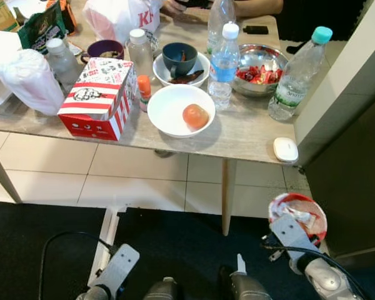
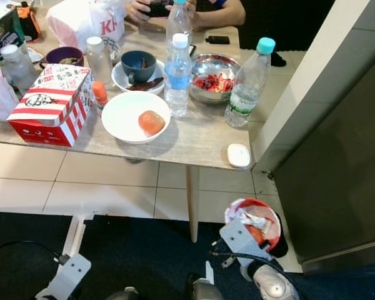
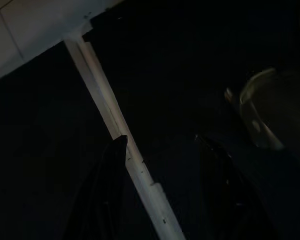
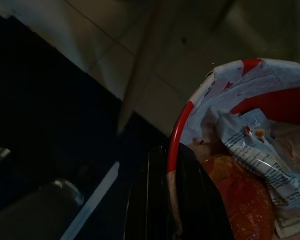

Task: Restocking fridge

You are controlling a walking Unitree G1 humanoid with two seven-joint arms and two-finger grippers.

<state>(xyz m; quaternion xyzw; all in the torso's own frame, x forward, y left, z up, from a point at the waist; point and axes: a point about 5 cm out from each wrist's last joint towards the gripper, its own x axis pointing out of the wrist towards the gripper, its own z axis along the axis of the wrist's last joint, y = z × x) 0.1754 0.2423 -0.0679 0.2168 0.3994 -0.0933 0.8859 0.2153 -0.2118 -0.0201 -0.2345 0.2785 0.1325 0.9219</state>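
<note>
Left eye view shows the table (image 1: pixel 250 134) with a white bowl (image 1: pixel 169 115) holding a tomato (image 1: pixel 195 116), a red-striped box (image 1: pixel 100 97) to its left and water bottles behind it. Low on the right, the right gripper (image 1: pixel 286 230) carries a red-and-white paper bucket (image 1: pixel 298 214) beside the grey fridge (image 1: pixel 353 181).

Left wrist view: the left gripper (image 3: pixel 162 150) hangs over dark floor, fingers spread wide, holding nothing.

Right wrist view: black fingers (image 4: pixel 155 200) pinch the bucket's rim, one inside, one outside; wrappers lie inside.

Bright, sharp head views with soft shadows; both wrist views dim and murky.
</note>
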